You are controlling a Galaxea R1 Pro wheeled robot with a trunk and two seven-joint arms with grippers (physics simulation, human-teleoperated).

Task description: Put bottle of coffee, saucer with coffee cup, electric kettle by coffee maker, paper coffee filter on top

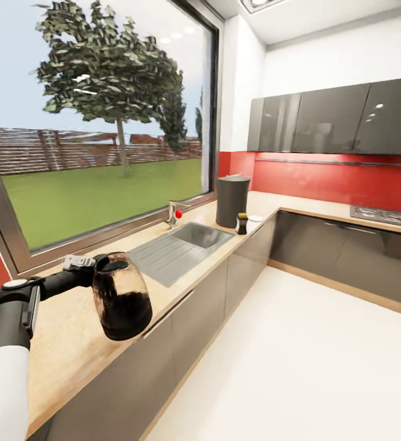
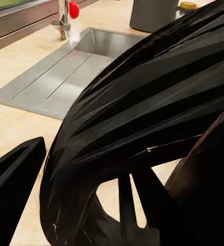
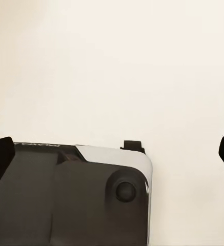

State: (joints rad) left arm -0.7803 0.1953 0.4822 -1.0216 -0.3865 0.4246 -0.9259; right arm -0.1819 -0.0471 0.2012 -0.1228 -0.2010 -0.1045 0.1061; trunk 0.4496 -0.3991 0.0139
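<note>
Left gripper [image 1: 81, 264] is clamped on the black handle of the kettle [image 1: 122, 303]. It holds the kettle upright, out over the near left stretch of the desk [image 1: 71, 343], hanging at the front edge and not touching the top. My guess is it's held up like that for carrying to the far end, not for setting down here. The handle grip keeps the glass body free and level. In the left wrist view the kettle's dark ribbed body [image 2: 153, 123] blocks most of the frame; one black finger [image 2: 14, 174] shows beside it.

Right gripper [image 3: 112, 151]: only two dark fingertips show at the frame's edges, well apart, nothing between them, so it's spread and empty. Below it is pale floor and part of the robot's dark base [image 3: 65, 200]. There's faint lettering on the top edge of the base, too small to read.

Mid desk: steel sink [image 1: 182, 248] with a drainboard, tap with a red knob [image 1: 177, 213] at the window side.

Far end, by the corner: the tall grey coffee maker [image 1: 232, 201] stands on the desk. The small dark coffee jar [image 1: 242, 223] with a yellow lid is just beside it, on the near right. The saucer [image 1: 256, 217] is a flat white disc past the jar. I can't make out a cup or a filter at this range. The jar label isn't legible.

Judgement: jar and saucer look placed. The kettle is the job in hand, and its spot is next to the coffee maker. Free desk there is tight, and the jar is easy to knock.
</note>
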